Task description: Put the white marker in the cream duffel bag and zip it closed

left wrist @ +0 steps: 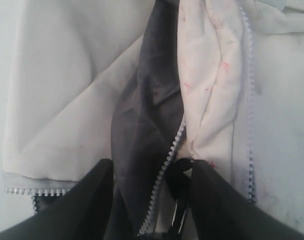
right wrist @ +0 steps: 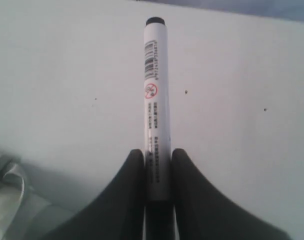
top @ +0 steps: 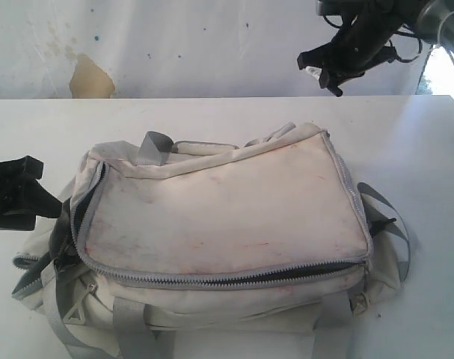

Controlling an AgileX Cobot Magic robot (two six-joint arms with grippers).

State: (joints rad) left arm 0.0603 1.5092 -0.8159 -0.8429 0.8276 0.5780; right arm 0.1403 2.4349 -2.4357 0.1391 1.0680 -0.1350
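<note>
- The right gripper (right wrist: 158, 155) is pinched narrow on the white marker (right wrist: 156, 90). It clamps the marker near one end, so most of the barrel, printed label included, sticks straight out past the fingertips. I'd say that grip leaves a long free end to poke into an opening.
- That arm hangs high, clear of the table (top: 212, 112). The marker is in the air, and the cream duffel bag (top: 227, 217) lies below the fingertips and off to one side, well apart, with nothing touching.
- The left gripper (left wrist: 150, 167) is down at the bag's end with its jaws standing wide, one on each side of the zip line.
- Between those jaws are the grey lining (left wrist: 141, 125), a run of zipper teeth, and the black zipper pull (left wrist: 179, 177), right against the inner face of one finger.
- Whether the jaws press on the fabric or only straddle it, I can't tell from here.
- My guess is it sits there to steady the open mouth and to be at the pull when zipping starts.
- The zipper (top: 234, 278) gapes along the near long side and round the end by the left gripper. The bag is open, the marker is not yet in, and closing has not begun.
- Next, in my judgement, the marker goes down and across to that gap, free end first. The slit is narrow and floppy, so the marker could catch on the flap.
</note>
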